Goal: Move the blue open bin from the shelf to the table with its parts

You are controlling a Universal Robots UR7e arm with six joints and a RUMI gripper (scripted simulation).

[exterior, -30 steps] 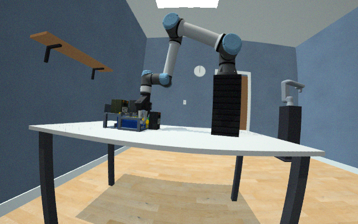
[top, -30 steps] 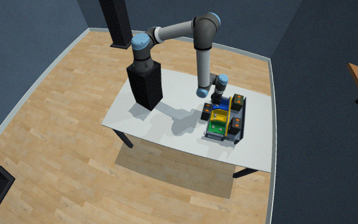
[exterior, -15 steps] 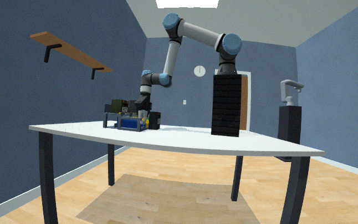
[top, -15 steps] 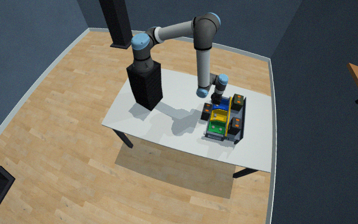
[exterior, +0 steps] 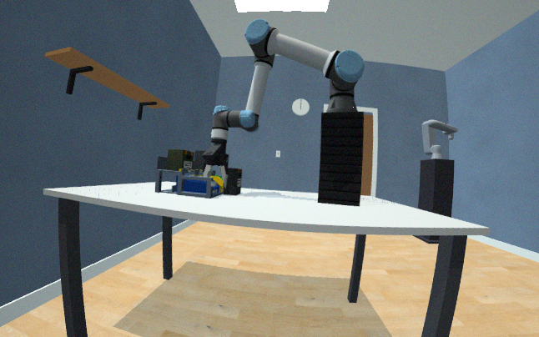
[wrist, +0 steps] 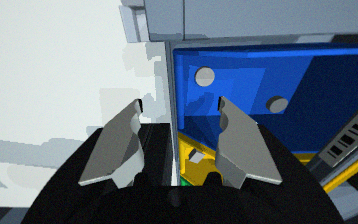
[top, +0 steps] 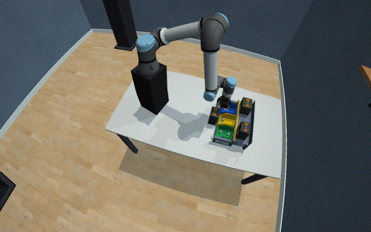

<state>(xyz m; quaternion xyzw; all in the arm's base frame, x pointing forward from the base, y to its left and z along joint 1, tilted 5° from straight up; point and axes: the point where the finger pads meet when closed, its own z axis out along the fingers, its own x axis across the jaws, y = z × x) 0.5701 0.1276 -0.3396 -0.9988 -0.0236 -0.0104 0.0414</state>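
Note:
The blue open bin (wrist: pixel 260 95) sits in the far slot of a low grey shelf rack (top: pixel 234 123) on the white table, upright, with two grey round parts (wrist: pixel 204 76) inside. It also shows in the overhead view (top: pixel 230 107) and in the side view (exterior: pixel 193 184). My gripper (wrist: pixel 179 98) is open and points down over the bin's left wall. One finger is outside the wall over the table, the other is inside the bin. Neither finger touches the wall. The gripper also shows in the overhead view (top: pixel 224 104).
A yellow bin (top: pixel 227 119) and a green bin (top: pixel 224 132) sit in the same rack beside the blue one. Dark boxes (top: pixel 213 115) (top: pixel 247 105) (top: pixel 244 130) stand around the rack. The arm's black pedestal (top: pixel 150 86) stands at the table's far left.

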